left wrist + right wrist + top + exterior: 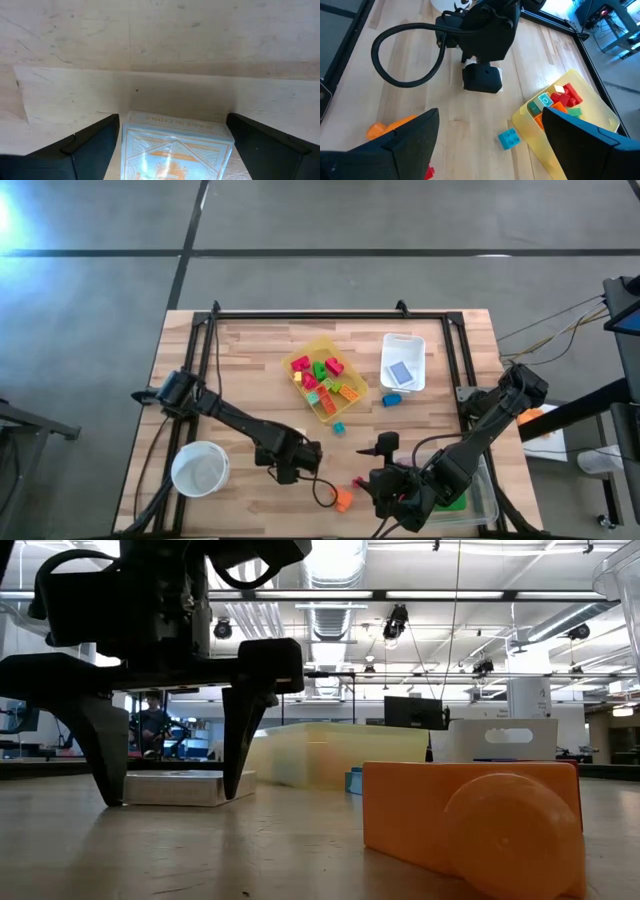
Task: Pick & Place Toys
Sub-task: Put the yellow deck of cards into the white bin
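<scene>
Left pincer [165, 802] open astride a pale card box [177, 150], right pincer [487, 145] open, orange block [470, 820] with round stud

The counter [250, 350] is pale wood with grain lines. A yellow bin [325, 378] holds red, pink, green and orange blocks [322, 376]. One blue block [508, 138] and one orange block [343, 500] lie loose. The bowl [200, 469] is white. A pale blue patterned card box [177, 152] sits between black fingers [80, 150].

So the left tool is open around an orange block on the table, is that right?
Not quite. The left tool is open, but around a flat box with a pale blue printed face, as the left wrist view shows. The orange block lies apart on the table.
</scene>
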Available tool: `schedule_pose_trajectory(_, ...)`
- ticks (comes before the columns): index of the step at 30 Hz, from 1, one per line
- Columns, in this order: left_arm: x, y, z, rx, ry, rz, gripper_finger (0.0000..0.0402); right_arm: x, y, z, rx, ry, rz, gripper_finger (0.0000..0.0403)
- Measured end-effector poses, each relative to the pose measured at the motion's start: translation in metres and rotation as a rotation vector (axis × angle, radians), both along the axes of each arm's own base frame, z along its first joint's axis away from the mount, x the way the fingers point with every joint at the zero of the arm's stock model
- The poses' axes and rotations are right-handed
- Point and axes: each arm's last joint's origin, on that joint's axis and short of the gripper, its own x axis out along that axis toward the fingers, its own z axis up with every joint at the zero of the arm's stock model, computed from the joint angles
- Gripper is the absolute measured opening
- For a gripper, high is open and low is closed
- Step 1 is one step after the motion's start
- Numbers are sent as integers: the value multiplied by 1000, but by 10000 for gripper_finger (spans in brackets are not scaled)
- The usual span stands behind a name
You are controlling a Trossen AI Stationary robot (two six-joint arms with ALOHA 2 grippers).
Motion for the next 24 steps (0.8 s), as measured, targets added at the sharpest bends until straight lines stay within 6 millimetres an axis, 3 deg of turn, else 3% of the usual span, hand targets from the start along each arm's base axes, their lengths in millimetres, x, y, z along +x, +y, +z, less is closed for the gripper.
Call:
schedule_pose_trajectory(15,2,9,0,0,14,2,376,0,0,0,2,0,-1,347)
schedule_pose_trajectory(24,1,14,0,16,35,-72,308,0,0,0,3,1,0,347)
